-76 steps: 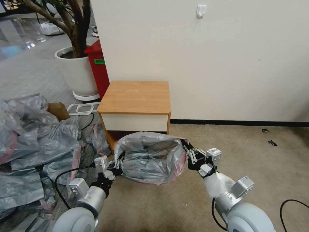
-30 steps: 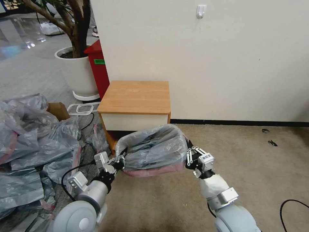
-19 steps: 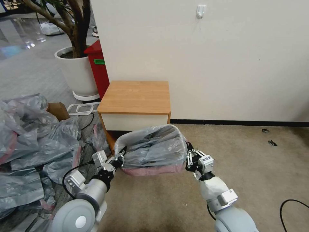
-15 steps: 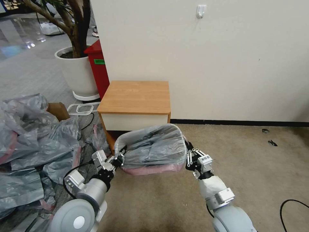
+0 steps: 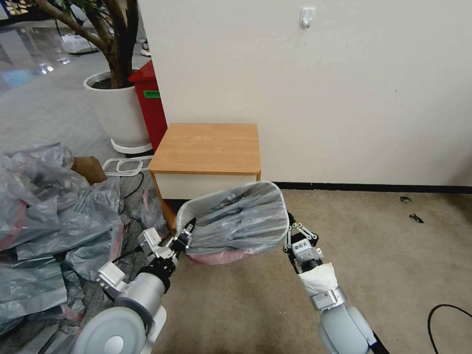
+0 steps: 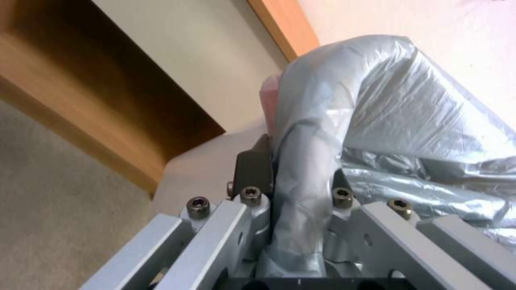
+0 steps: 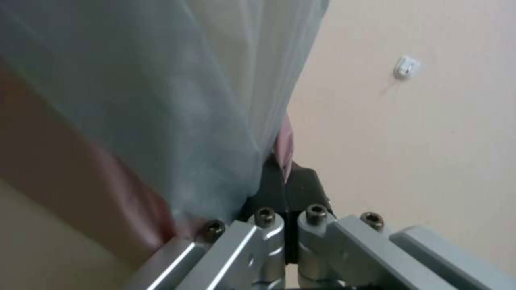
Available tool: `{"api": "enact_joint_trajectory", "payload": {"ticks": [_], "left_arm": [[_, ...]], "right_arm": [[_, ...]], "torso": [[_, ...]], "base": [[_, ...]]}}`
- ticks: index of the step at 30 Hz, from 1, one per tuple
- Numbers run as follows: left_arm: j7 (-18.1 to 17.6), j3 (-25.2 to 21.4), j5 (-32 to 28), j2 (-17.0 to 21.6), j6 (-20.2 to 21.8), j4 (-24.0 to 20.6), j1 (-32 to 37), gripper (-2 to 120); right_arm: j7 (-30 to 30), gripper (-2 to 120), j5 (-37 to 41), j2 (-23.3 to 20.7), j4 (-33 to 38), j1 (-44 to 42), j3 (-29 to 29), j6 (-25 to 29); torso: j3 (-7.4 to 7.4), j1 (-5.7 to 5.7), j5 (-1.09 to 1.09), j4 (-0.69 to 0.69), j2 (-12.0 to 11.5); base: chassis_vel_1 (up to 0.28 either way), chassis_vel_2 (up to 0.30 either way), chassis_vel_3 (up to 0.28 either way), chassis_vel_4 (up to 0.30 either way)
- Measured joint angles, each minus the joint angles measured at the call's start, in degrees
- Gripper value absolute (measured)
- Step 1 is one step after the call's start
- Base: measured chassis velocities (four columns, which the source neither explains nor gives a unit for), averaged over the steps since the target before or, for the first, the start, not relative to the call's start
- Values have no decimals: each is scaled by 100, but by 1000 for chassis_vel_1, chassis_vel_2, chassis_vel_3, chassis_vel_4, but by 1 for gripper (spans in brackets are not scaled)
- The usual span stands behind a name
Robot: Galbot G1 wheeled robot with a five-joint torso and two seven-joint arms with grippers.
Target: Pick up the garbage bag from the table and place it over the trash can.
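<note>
bag: garbage bag (image 5: 236, 221) stretched over the trash can (image 5: 231, 189), centre of the head frame; grey plastic taut across the opening, pink-red rim bunched along the lower edge. Only the can's pale top rim shows through the plastic.
can pose: tilted, mouth facing up and toward the lower part of the frame, held between the two grippers; whether its base touches the carpet cannot be told.
left gripper: left gripper (image 5: 184, 236) at the left edge of the bag, lower centre-left of the head frame. In the left wrist view the left gripper's (image 6: 293, 189) fingers (image 6: 252, 171) are pinched on the can's rim with the grey plastic over it.
right gripper: right gripper (image 5: 290, 233) at the right edge of the bag, lower centre-right of the head frame. In the right wrist view the right gripper's (image 7: 285, 189) fingers (image 7: 304, 181) are pressed together with the pink rim caught between them, grey bag (image 7: 161, 100) draped over.
table: table (image 5: 209, 147) just behind the can, centre frame, top bare; its drawer front partly hidden by the bag.
surroundings: heap of grey bags (image 5: 49, 216) on the floor at left; red bin (image 5: 150, 105) and white plant pot (image 5: 118, 110) upper left, behind the table; wall hook (image 5: 306, 17) at top.
</note>
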Motion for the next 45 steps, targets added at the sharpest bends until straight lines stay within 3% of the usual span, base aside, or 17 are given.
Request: {"api": "enact_joint_trajectory", "payload": {"ticks": [11, 34, 45], "left_arm": [[-214, -91, -365, -58, 336, -247, 28, 7], [-245, -129, -496, -42, 463, -274, 11, 8], [-247, -250, 7, 373, 367, 210, -259, 5]], "right_arm": [[56, 0, -679, -32, -358, 252, 184, 69], [-9, 0, -917, -201, -699, 400, 376, 55], [-142, 41, -179, -286, -414, 80, 331, -26]], "torso": [[0, 0, 0, 0, 0], [0, 0, 0, 0, 0], [0, 0, -1, 0, 0]], "base": [[0, 0, 0, 0], [0, 0, 0, 0], [0, 0, 0, 0]]}}
